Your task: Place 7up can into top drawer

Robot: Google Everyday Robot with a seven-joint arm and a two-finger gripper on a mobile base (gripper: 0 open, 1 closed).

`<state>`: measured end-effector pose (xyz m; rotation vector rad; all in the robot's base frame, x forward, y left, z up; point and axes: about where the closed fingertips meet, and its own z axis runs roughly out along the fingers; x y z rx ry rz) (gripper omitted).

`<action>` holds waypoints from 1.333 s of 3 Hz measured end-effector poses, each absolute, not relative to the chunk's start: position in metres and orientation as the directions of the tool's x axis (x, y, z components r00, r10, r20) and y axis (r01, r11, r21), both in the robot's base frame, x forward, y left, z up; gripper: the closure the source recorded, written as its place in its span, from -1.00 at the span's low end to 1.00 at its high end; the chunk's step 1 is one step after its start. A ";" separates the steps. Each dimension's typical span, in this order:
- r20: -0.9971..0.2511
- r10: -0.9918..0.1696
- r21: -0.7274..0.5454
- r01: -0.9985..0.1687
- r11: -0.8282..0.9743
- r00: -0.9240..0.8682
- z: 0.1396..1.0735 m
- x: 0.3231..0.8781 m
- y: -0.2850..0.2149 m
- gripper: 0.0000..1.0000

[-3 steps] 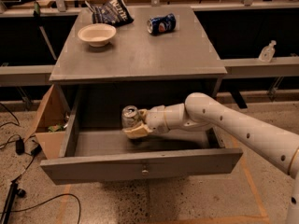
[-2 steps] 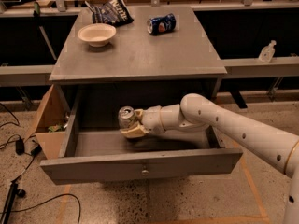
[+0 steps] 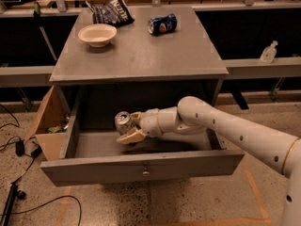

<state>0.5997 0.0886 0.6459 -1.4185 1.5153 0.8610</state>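
My hand is inside the open top drawer, its two fingers opening around the 7up can. The can sits at my fingertips, tilted, shiny top turned toward the drawer front. I cannot tell whether it touches the drawer floor. Above and beyond my hand, the desk carries a white bowl, a blue can on its side and a chip bag.

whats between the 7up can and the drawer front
In the camera view, just bare drawer floor; the gripper, inside the top drawer, is letting go of the 7up can behind that stretch.
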 end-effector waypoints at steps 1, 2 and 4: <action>-0.922 -0.384 -0.026 -0.982 0.189 -0.049 0.660 0.604 0.055 -1.00; -0.915 -0.382 0.008 -0.956 0.295 -0.126 0.672 0.600 0.011 -1.00; -0.906 -0.365 0.045 -0.906 0.420 -0.215 0.720 0.587 -0.063 -0.17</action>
